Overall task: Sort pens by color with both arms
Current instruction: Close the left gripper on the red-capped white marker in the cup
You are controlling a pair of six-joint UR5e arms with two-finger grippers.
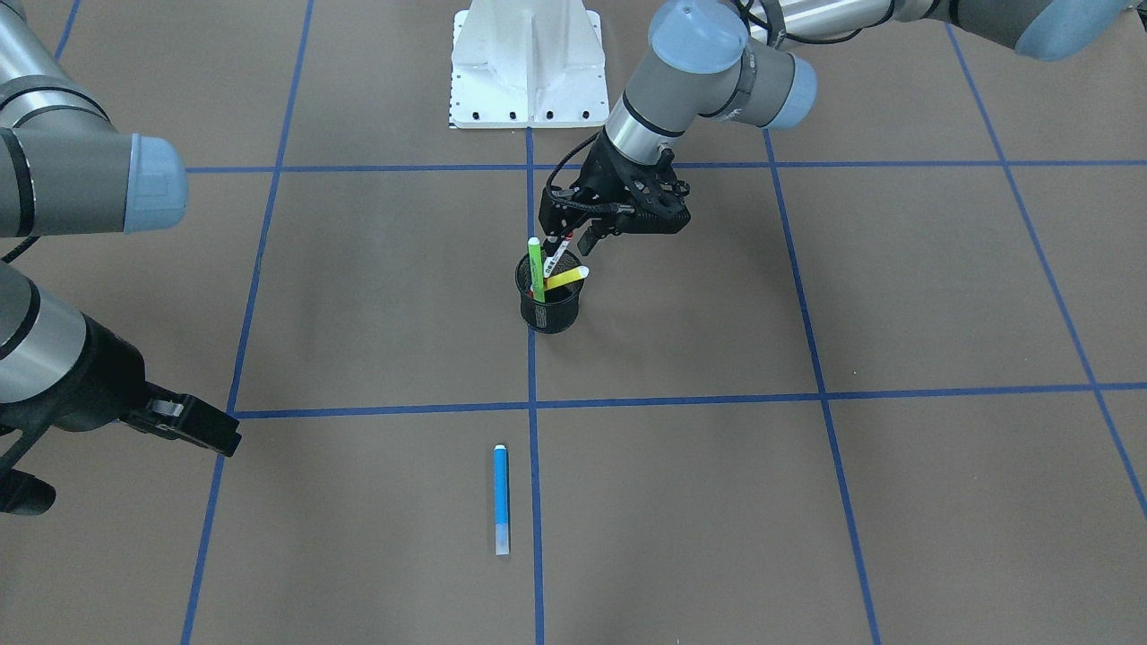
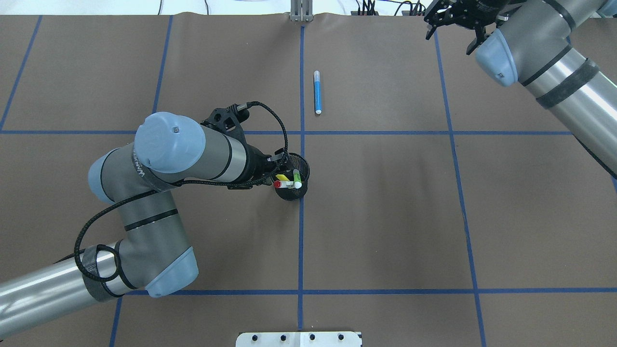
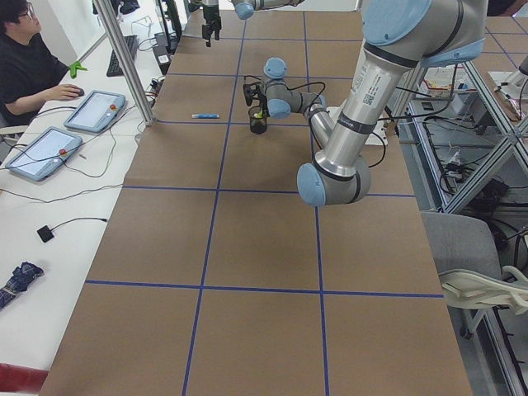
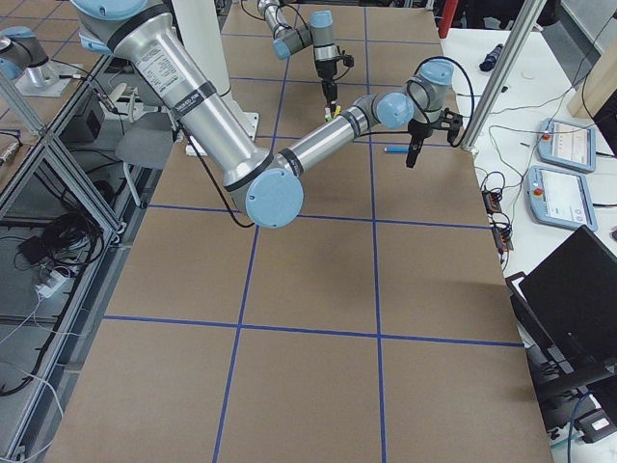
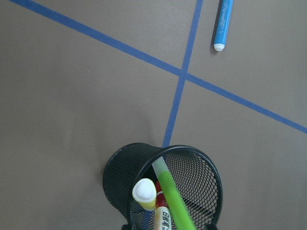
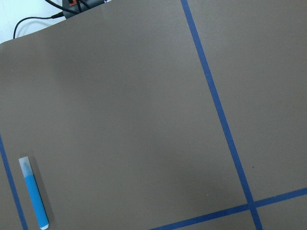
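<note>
left gripper [image 1: 571,235] hangs open over the mesh cup [image 1: 548,313], astride the red-capped pen [image 2: 277,184]; next it likely needs closing, then lifting. right gripper [image 2: 449,38] is open too.

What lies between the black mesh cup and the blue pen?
Only bare brown table paper and a blue tape crossing between the black mesh cup and slim blue pen, per overhead view.

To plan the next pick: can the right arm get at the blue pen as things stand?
Probably yes. The blue pen lies flat and alone on open table, the open right gripper hovers off to its side with nothing between them, and the left gripper is away at the mesh cup.
</note>
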